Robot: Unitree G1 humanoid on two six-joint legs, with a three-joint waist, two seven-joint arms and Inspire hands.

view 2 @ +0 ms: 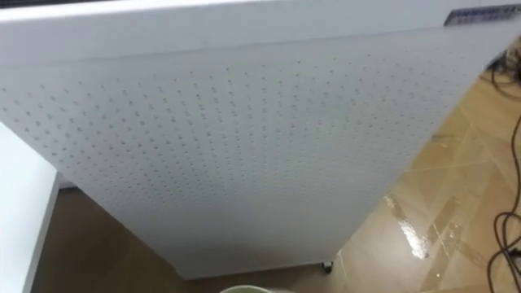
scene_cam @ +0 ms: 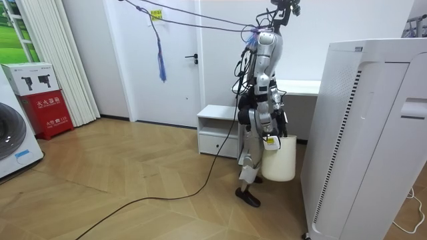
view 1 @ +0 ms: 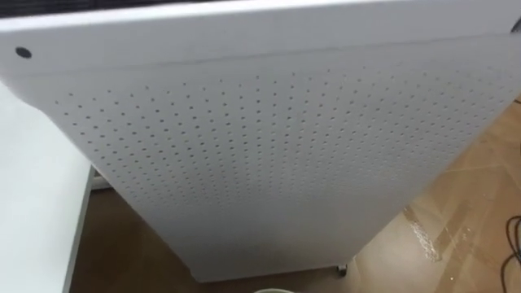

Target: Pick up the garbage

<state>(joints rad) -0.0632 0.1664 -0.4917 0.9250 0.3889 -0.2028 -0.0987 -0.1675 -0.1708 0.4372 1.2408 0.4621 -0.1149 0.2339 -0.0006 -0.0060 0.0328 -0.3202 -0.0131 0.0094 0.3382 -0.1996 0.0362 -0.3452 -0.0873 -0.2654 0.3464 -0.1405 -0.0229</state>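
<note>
I'm facing a white panel (view 1: 260,138), a bin (scene_cam: 279,160) hanging at my right hand (scene_cam: 267,131); I cannot tell how my fingers hold it. No garbage in sight, so I judge this the search step: next, turn and scan the floor (view 1: 456,220).

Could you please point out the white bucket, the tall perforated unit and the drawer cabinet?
white bucket (scene_cam: 280,163), room view, on its side wall.
tall perforated unit (view 1: 260,146), left eye view, on the middle of its perforated face.
drawer cabinet (scene_cam: 210,141), room view, on its drawer front.
</note>
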